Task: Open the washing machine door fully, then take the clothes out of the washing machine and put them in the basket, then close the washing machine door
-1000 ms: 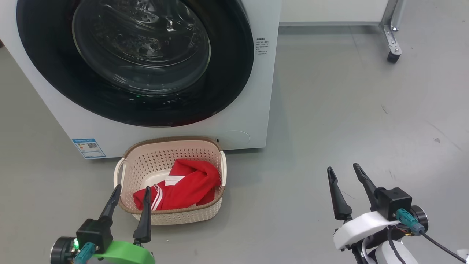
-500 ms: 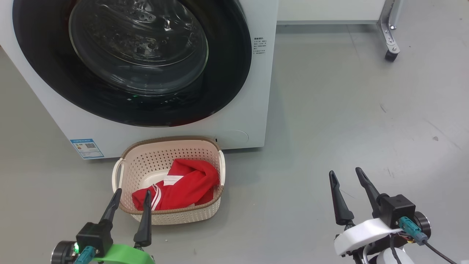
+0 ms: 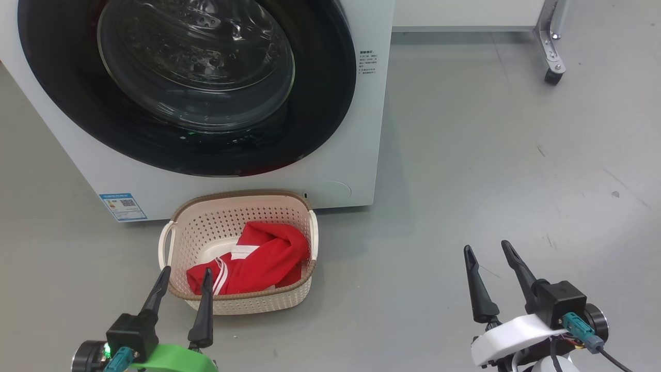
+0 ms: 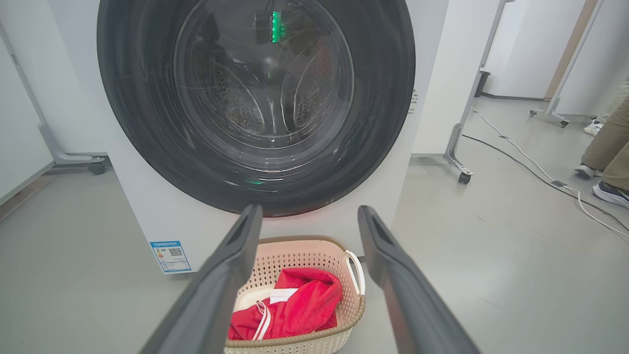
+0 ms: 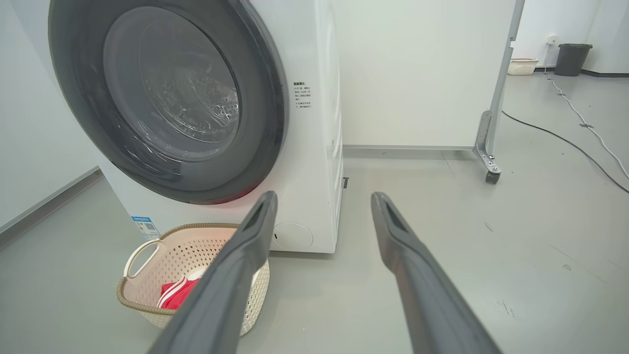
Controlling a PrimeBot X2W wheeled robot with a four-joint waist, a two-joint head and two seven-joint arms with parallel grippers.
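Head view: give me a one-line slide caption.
Washing machine door shut, red clothes in the basket before it; left gripper and right gripper open, empty.

Glossy black plastic around the door [image 3: 191,77], with smooth clear glass at its centre. Shiny perforated steel in the drum [image 4: 268,103] behind. Smooth white painted-looking panel on the washer [image 3: 361,165]. Cream perforated plastic on the basket [image 3: 253,305], with a brown woven-look rim. Soft red cloth for the clothes [image 3: 263,258]. Matt dark plastic on the fingers [image 3: 477,294]. Smooth grey floor [image 3: 490,155], faintly scuffed.
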